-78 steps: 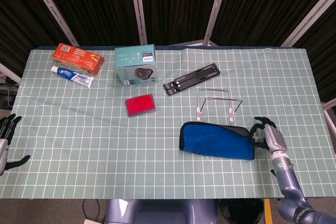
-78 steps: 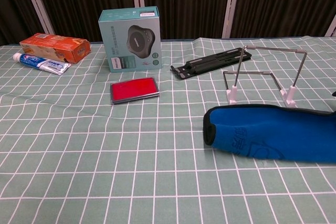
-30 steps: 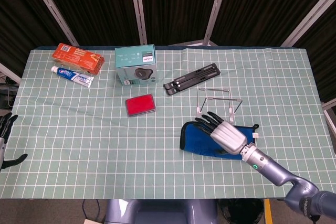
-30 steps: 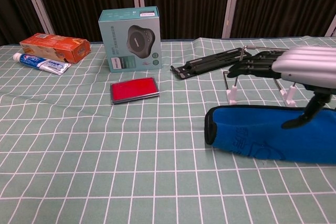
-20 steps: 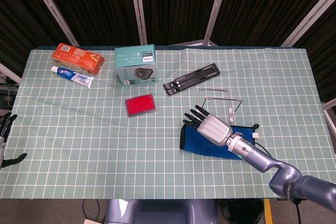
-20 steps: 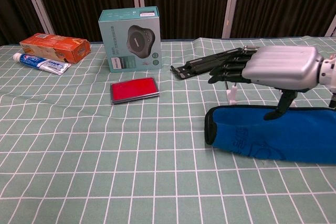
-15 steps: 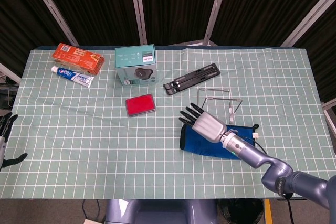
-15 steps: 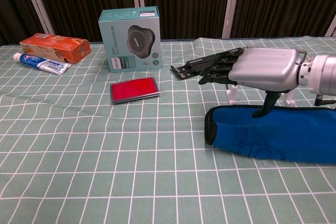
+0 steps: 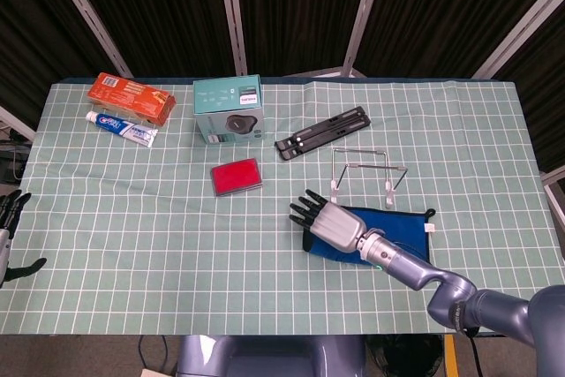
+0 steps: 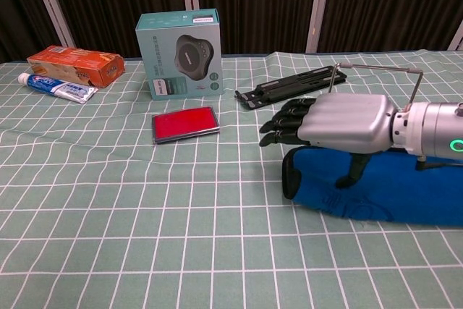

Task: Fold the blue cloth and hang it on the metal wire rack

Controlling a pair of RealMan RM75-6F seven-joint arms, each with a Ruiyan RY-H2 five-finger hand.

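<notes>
The blue cloth (image 9: 403, 229) (image 10: 412, 192) lies as a long folded band on the checked tablecloth at front right. My right hand (image 9: 331, 224) (image 10: 338, 124) hovers palm down over the cloth's left end, its fingers (image 10: 283, 127) spread and reaching past the cloth's edge, its thumb pointing down onto the fabric. It holds nothing. The metal wire rack (image 9: 367, 174) (image 10: 416, 79) stands upright just behind the cloth, partly hidden by the hand in the chest view. My left hand (image 9: 8, 221) shows only in the head view, at the table's far left edge, empty with fingers apart.
At the back left are an orange box (image 9: 129, 97), a toothpaste tube (image 9: 122, 126) and a teal box (image 9: 229, 109). A red flat case (image 9: 236, 177) lies mid-table. A black folding stand (image 9: 322, 131) lies behind the rack.
My right hand has swept left from the cloth's right end along it to its left end. The cloth, the rack and the left hand have stayed put.
</notes>
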